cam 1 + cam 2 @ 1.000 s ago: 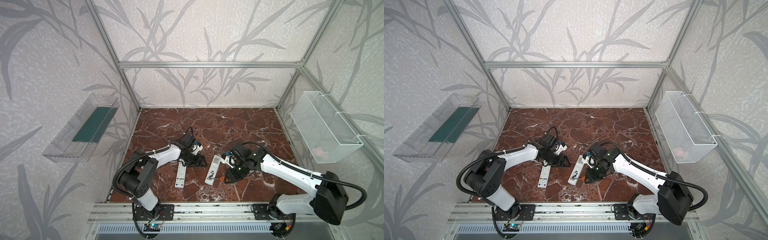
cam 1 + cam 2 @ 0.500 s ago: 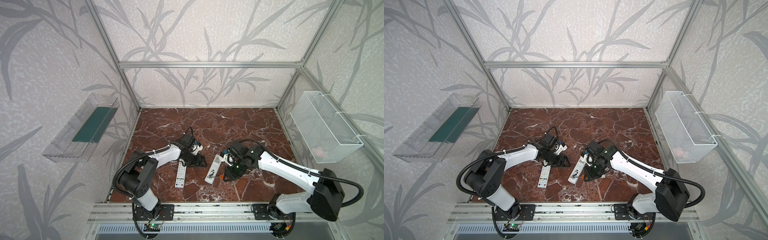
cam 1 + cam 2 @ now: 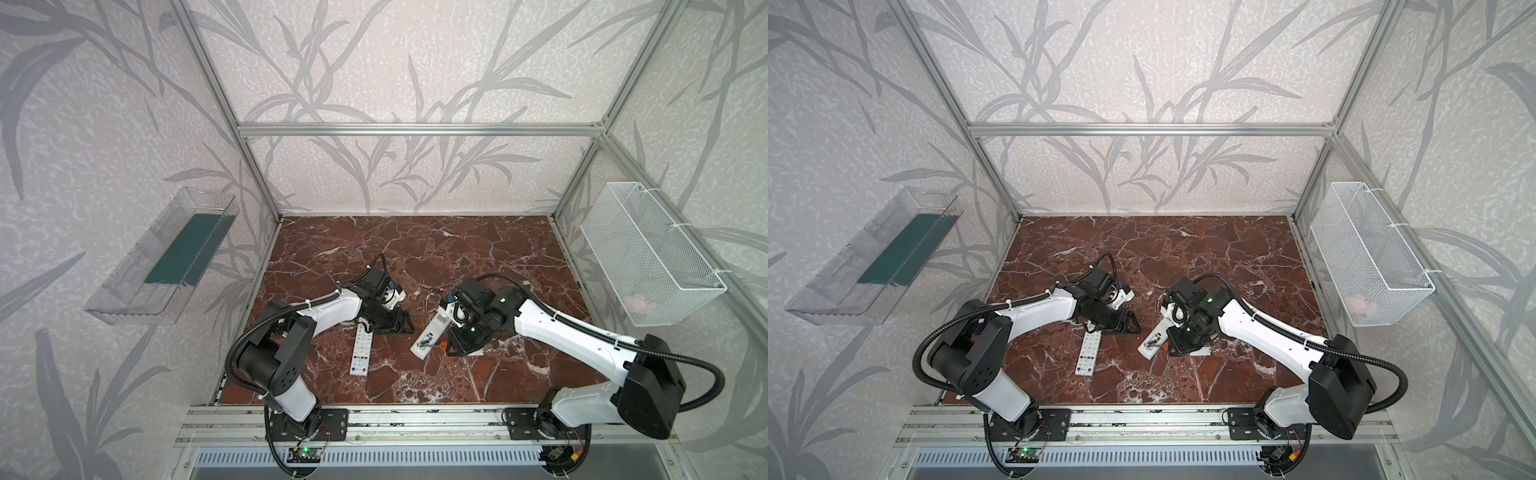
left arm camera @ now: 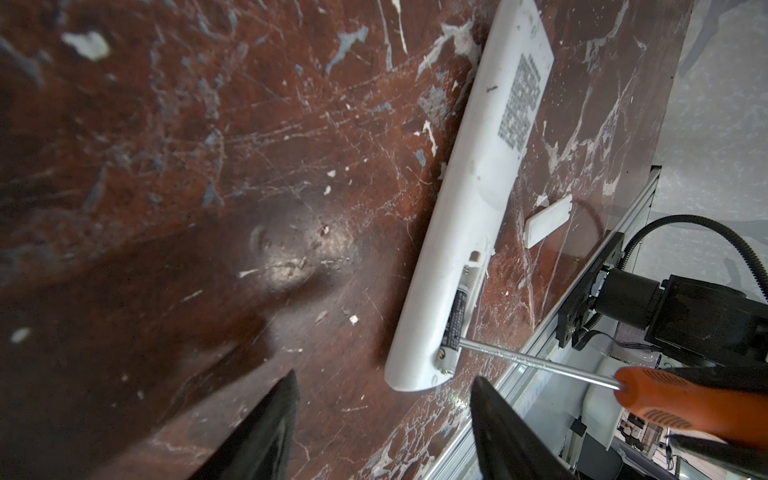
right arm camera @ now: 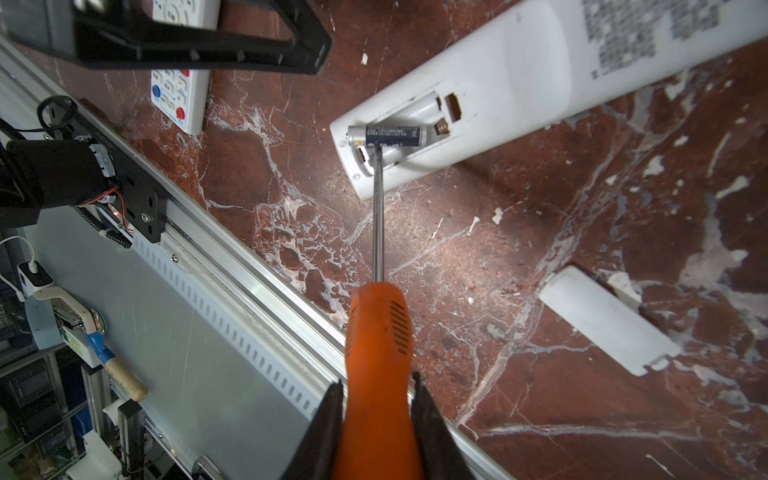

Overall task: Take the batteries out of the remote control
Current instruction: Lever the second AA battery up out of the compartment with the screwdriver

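Ahead of the right claw [image 5: 376, 380], which grips the screwdriver [image 5: 378, 324], the tip touches the battery [image 5: 392, 135], likely to pry it out.

The battery [image 5: 392, 136], plain from the right wrist, is too small to make out in both top views. The screwdriver [image 5: 377, 332] handle's butt runs off the picture's edge between the right pincer [image 5: 377, 379] fingers. The keypad remote [image 3: 360, 353] loses its 12 o'clock end beneath the left pincer [image 3: 405, 326]. A pink blur [image 3: 636, 303] in the wire basket [image 3: 648, 249], at 3 o'clock off the tabletop [image 3: 415, 249], cannot be named.
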Controlling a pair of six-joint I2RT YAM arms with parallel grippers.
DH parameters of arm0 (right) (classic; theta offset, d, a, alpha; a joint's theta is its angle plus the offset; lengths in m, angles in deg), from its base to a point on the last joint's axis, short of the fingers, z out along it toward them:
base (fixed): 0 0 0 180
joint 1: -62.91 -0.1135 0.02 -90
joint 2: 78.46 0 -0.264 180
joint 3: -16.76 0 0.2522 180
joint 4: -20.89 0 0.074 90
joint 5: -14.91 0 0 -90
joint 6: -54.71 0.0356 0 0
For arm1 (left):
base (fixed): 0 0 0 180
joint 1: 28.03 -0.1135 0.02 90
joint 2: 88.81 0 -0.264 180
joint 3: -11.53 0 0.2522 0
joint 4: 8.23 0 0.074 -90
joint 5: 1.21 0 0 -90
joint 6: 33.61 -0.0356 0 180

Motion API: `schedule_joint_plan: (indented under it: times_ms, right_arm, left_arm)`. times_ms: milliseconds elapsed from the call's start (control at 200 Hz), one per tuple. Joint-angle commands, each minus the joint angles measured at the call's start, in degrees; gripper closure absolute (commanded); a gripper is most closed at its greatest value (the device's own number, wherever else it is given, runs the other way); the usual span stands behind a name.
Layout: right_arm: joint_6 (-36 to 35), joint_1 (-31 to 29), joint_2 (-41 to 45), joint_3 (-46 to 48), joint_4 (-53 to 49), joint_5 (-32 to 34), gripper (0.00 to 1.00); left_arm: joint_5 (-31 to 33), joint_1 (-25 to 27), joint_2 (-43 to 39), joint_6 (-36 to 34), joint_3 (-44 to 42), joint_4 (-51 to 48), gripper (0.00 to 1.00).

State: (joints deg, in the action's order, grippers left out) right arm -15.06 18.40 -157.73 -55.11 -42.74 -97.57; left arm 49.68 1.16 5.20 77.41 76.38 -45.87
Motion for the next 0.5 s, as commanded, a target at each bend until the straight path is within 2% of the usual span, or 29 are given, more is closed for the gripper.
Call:
schedule_joint_plan:
  times_ms: [0, 495]
  right_arm:
    - [-0.50, 0.30, -0.43, 0.42, -0.97, 1.13, 1.00]
    - [-0.42, 0.75, 2.67, 1.50, -2.95, 1.08, 1.00]
  left_arm:
    - [0.51, 0.08, -0.21, -0.63, -0.21, -1.06, 0.33]
    - [0.24, 0.05, 1.19, -0.71, 0.01, -0.62, 0.33]
